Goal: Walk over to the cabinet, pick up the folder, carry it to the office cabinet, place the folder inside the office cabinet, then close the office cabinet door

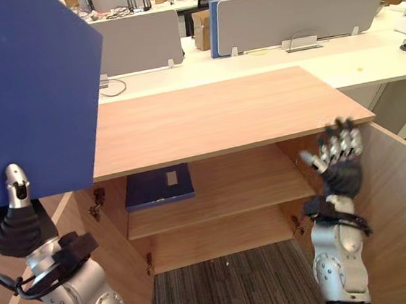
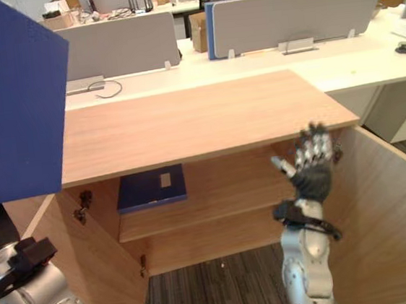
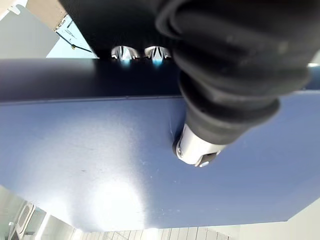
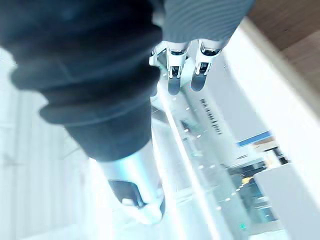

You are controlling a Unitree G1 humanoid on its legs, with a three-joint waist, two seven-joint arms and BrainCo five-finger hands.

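1. A large flat blue folder (image 1: 29, 90) is held upright at the upper left. It is outside the cabinet, above and in front of the left end of the cabinet's top.
2. The folder is pinched by the left hand (image 1: 16, 185). In the left wrist view the thumb is seen pressed on the broad blue face, and the fingers are curled over the folder's edge.
3. The right hand (image 1: 340, 159) is raised just below the front right corner of the top, beside the right door. Its fingers are straight and spread, and its palm is turned toward the cabinet. It cannot be told whether the fingertips touch the edge of the top.
4. The low cabinet of light wood (image 1: 221, 114) has a wide flat top. Its left door (image 2: 99, 272) and its right door (image 1: 404, 203) are both swung open toward the robot, so the inside is shown.
5. On the upper wooden shelf (image 1: 243, 191), at its left end, a dark blue folder with a pale label (image 1: 156, 187) is laid flat.
6. The floor in front of the cabinet is covered by a dark striped carpet (image 1: 232, 287).
7. Behind the cabinet, long white desks (image 1: 367, 55) are set in rows and divided by grey partition screens (image 1: 290, 16). A brown cardboard box (image 1: 201, 30) is placed between two screens.
8. Smaller things on the far desks cannot be told.
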